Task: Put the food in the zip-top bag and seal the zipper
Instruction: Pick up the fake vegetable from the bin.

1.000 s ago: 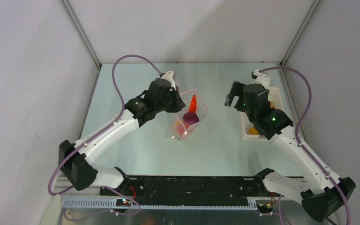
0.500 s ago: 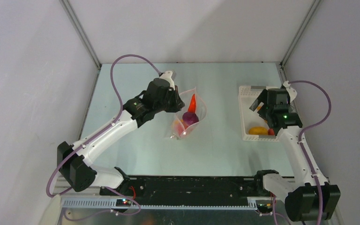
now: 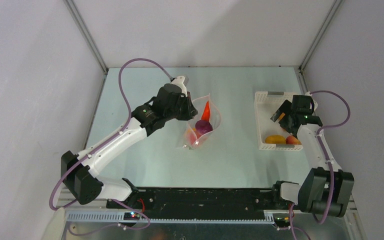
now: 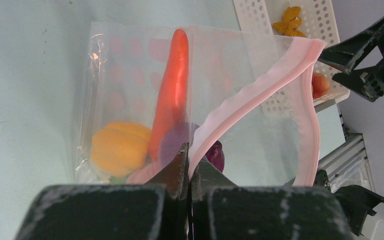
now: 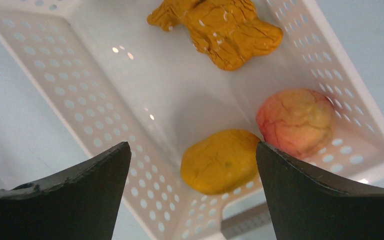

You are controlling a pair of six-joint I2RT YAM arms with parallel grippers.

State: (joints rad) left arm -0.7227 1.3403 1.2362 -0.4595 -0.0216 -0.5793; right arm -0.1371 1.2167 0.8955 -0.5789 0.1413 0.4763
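Note:
The clear zip-top bag [image 3: 200, 131] with pink dots lies mid-table, its mouth held open. It holds a red carrot-like piece [image 4: 172, 90], an orange pepper [image 4: 119, 147] and a purple piece [image 4: 215, 154]. My left gripper [image 4: 189, 156] is shut on the bag's pink zipper strip [image 4: 260, 87] at the left edge of the mouth. My right gripper [image 5: 192, 155] is open above the white basket [image 5: 80, 80]. Under it lie a yellow-orange fruit [image 5: 221, 160], a peach-coloured fruit [image 5: 296, 120] and an orange knobbly piece [image 5: 220, 27]. In the top view the right gripper [image 3: 280, 115] hovers over the basket [image 3: 264, 100].
The basket stands at the table's right side near the right wall. The grey walls close in the table on the left, back and right. The black rail [image 3: 205, 197] with the arm bases runs along the near edge.

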